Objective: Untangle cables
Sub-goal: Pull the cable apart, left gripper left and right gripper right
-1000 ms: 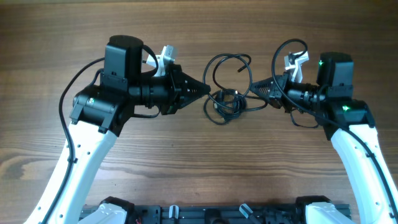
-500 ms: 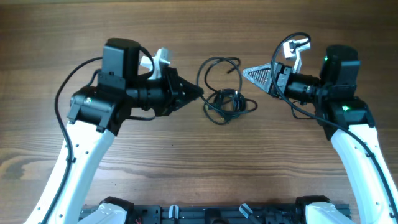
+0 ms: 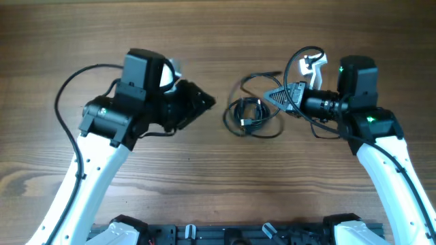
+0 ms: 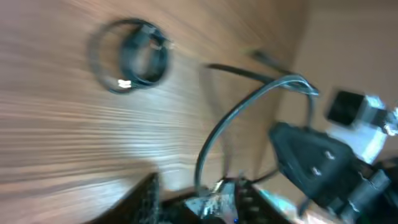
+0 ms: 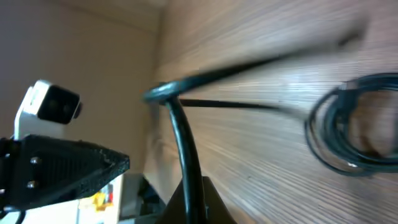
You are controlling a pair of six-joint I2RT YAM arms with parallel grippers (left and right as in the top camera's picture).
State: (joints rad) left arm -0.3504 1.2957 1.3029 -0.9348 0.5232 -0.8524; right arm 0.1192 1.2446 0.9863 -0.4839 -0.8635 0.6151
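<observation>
My right claw is pinching a strand of the cables, its jaws drawn narrow on the thin black cord. In my right wrist view that strand is rising from between my own fingers at the bottom edge, bending sharply, and then running off to the right above the wood toward the coil.

The rest of the cables is lying as a small round coil of several turns on the worktop. It is sitting between my two arms, nearer the right one and just left of the right claw. From the coil a loose loop is arching toward the far edge and coming round to the right claw. Another slack bit is trailing from the coil's near side toward the right.

My left claw is hanging to the left of the coil and pointing at it, apart from it with bare wood between. Its jaws are partly open. From overhead they are showing only as a dark wedge, and my left wrist view is blurred. In that blurred view the coil is sitting at upper left, a cord is arching across the middle, and the right claw's dark pointed finger is showing at the right.
</observation>
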